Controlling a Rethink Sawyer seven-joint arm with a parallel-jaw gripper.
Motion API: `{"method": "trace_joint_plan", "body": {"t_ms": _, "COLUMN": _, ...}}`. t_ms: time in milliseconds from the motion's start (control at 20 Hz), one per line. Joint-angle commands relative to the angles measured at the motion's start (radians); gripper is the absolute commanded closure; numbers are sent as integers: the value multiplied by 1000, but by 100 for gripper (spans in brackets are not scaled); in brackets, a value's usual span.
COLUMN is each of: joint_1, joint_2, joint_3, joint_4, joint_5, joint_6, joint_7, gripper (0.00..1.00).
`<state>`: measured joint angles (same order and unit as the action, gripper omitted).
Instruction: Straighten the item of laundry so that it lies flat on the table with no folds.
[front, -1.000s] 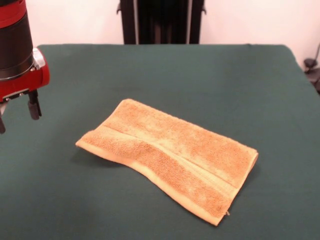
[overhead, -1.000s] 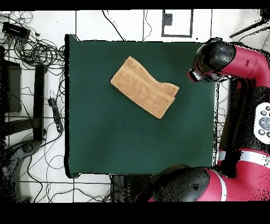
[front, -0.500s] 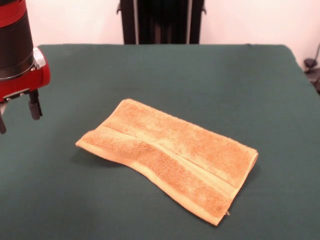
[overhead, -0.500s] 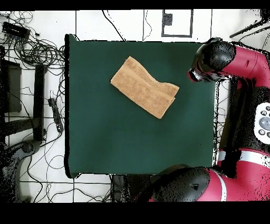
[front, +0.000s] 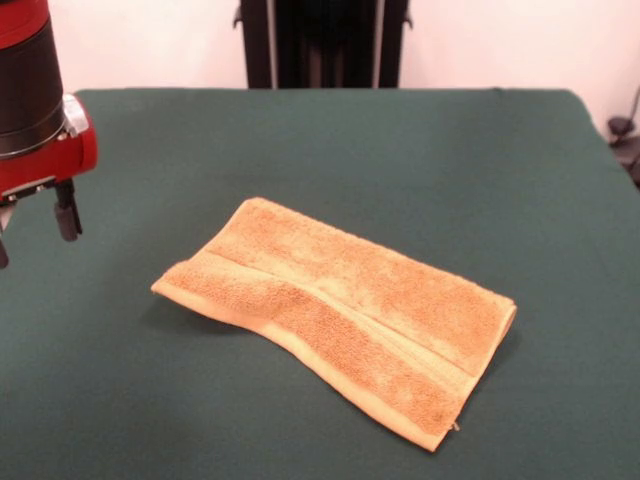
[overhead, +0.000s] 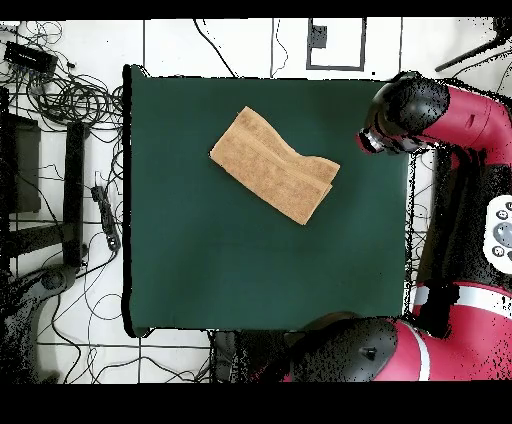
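One towel (front: 335, 320) lies folded in half near the middle of the table (front: 330, 140), and its doubled edges are toward the camera in the front view. My gripper (front: 32, 225) hangs well apart from it, at the table's side, with fingers spread and empty. I think I should come low over one loose corner, pinch only the upper layer, and draw it across.
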<state>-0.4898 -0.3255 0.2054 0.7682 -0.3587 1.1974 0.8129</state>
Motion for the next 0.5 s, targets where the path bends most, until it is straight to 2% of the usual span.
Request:
{"method": "trace_joint_plan", "body": {"t_ms": 50, "joint_1": 34, "joint_2": 11, "joint_3": -17, "joint_4": 184, "joint_5": 56, "joint_6": -120, "joint_7": 378, "gripper": 0}}
{"method": "trace_joint_plan", "body": {"t_ms": 400, "joint_1": 40, "joint_2": 0, "joint_3": -46, "joint_4": 211, "joint_5": 85, "joint_6": -158, "joint_7": 416, "gripper": 0}}
{"method": "trace_joint_plan", "body": {"t_ms": 500, "joint_1": 40, "joint_2": 0, "joint_3": -45, "joint_4": 210, "joint_5": 86, "joint_6": -162, "joint_7": 389, "gripper": 0}}
